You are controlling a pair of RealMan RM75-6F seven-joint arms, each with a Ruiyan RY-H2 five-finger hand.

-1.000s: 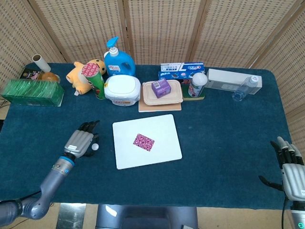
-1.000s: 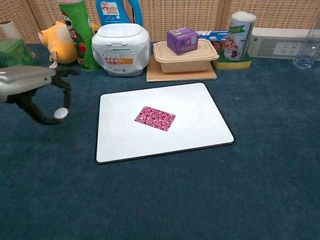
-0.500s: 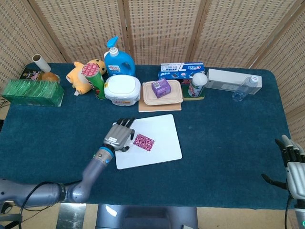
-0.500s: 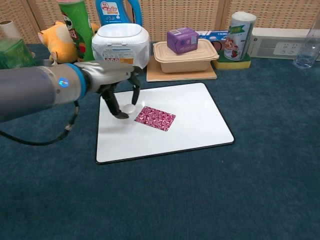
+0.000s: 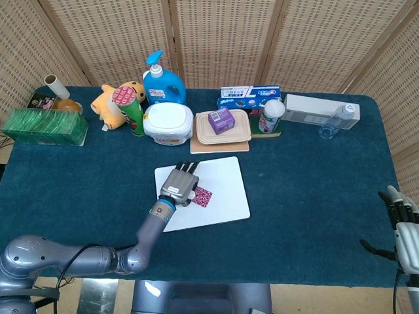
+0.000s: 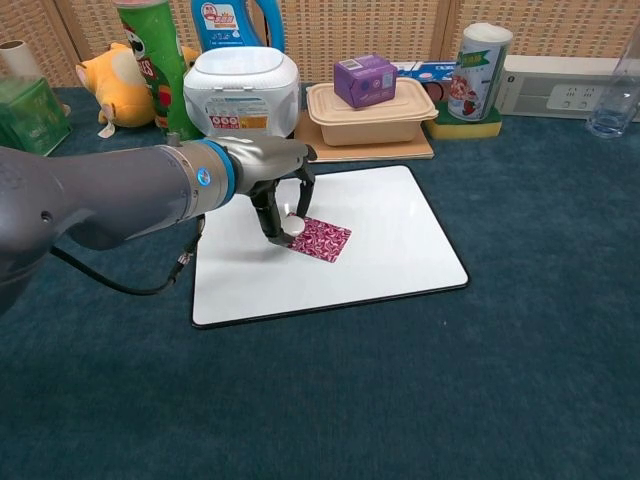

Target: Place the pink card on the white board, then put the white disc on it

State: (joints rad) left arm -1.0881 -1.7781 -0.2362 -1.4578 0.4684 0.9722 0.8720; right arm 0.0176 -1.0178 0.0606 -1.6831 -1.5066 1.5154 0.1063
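The pink patterned card [image 6: 322,240] [image 5: 203,197] lies flat near the middle of the white board [image 6: 390,250] [image 5: 226,196]. My left hand [image 6: 272,175] [image 5: 180,186] hangs over the card's left end and pinches the small white disc [image 6: 296,225] between thumb and finger, at or just above the card's left edge. In the head view the hand hides part of the disc and the card's left end. My right hand [image 5: 402,226] is held above the table's front right corner with fingers apart and nothing in it, far from the board.
Along the back stand a green chip can [image 6: 150,65], a white wipes tub [image 6: 241,86], a beige lunch box with a purple carton [image 6: 365,80], a snack canister [image 6: 478,68], a white power strip [image 6: 560,88] and a bottle [image 5: 335,122].
My left hand carried the white disc rightward from the blue cloth onto the board, from beside the card to its left end. The right hand hardly moved.
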